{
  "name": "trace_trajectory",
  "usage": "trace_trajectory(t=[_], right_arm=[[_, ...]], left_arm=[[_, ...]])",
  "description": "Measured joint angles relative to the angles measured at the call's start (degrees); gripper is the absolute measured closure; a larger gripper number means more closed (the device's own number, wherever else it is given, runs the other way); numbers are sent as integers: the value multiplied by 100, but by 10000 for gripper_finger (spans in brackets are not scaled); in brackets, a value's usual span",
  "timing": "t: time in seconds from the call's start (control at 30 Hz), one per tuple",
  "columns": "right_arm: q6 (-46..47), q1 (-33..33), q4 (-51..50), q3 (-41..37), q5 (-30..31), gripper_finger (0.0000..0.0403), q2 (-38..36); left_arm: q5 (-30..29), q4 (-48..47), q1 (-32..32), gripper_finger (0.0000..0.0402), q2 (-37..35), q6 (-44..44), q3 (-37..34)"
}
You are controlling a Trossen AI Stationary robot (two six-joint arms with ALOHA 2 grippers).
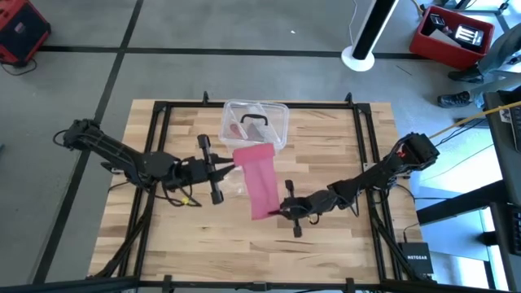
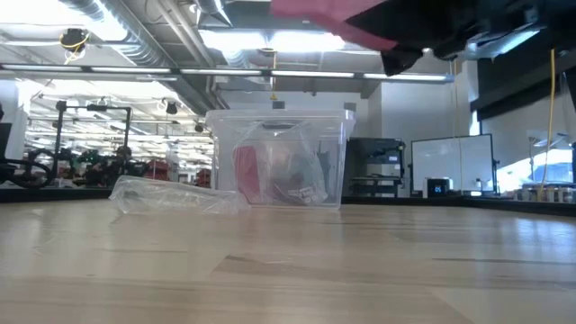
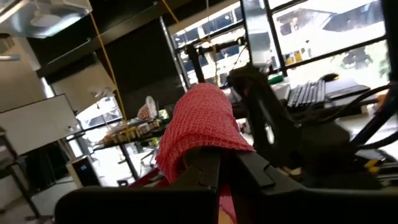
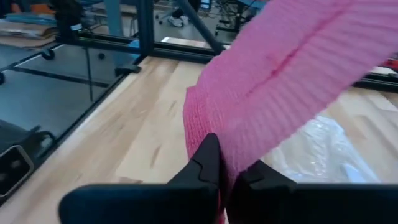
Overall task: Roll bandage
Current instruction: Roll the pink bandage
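The bandage (image 1: 259, 179) is a pink-red knitted strip that spans between my two grippers above the table's middle. It runs from in front of the clear plastic box (image 1: 256, 122) toward the near side. My left gripper (image 1: 230, 167) is shut on its far end, and my right gripper (image 1: 275, 213) is shut on its near end. In the low view only a pink edge of the bandage (image 2: 328, 16) shows, high above the tabletop. My left gripper pinches the bandage's far end (image 3: 202, 146) between its two fingers, coming in about level from the table's left. The cloth bunches in folds over the fingertips (image 3: 208, 163). That end is lifted clear of the table. My right gripper pinches the bandage's near end (image 4: 221, 134) between its two fingers, coming from the table's right and slanting slightly down. The strip runs up and away from the fingers with a lengthwise crease. It is clear of the wood.
A crumpled clear plastic wrapper (image 1: 230, 189) lies on the wood under the strip, left of it, also seen as the wrapper (image 2: 175, 193) in the low view. The clear box (image 2: 279, 157) holds red and dark items. A black frame (image 1: 163, 106) rims the table.
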Motion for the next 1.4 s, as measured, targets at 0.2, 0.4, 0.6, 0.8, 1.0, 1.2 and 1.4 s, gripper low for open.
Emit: trace_trajectory(t=[0.2,0.4,0.6,0.8,1.0,1.2,1.4], right_arm=[[-145,347,-107,276,46,399,-147],[-611,584,-1657,1045,343,400,-801],[-1085,814,-2979,2204,725,400,-1172],[-1359,949,-3657,3375,1072,400,-1154],[-1865,929,-3694,4084,1701,399,-1145],[-2036,507,-4200,4510,2064,398,-1200],[-1750,-300,-4837,4546,2059,398,-1364]], left_arm=[[-145,-722,361,394,-32,126,0],[-174,-1522,592,396,-30,14,0],[-169,-1924,580,398,-30,-1,0],[-51,-2047,544,399,184,10,0],[148,-2038,313,400,649,115,0],[513,-1854,-2,400,1014,-131,2],[734,-1262,-472,400,1431,19,4]])
